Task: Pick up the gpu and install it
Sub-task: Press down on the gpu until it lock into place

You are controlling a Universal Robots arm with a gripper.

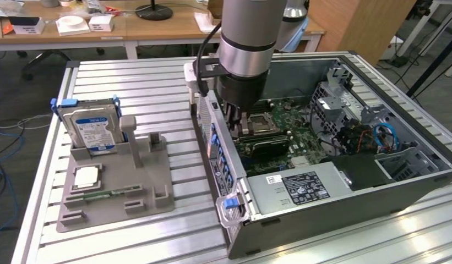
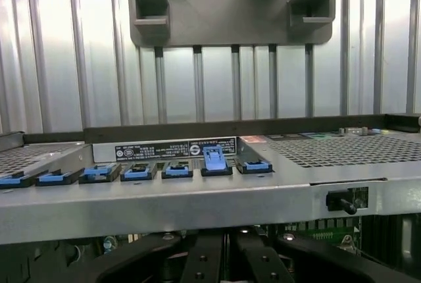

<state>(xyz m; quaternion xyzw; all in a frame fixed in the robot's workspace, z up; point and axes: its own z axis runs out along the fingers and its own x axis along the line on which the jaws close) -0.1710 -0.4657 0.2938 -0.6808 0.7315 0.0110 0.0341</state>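
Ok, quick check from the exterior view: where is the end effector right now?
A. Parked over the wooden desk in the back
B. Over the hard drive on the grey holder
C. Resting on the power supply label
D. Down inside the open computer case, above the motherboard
D: the end effector reaches down into the open computer case, just above the motherboard, away from the hard drive on the grey holder.

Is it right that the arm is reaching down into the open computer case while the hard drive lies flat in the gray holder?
Not quite. In the exterior view the hard drive stands upright on its edge in the gray holder, not flat. The rest holds: the arm does reach down into the open computer case.
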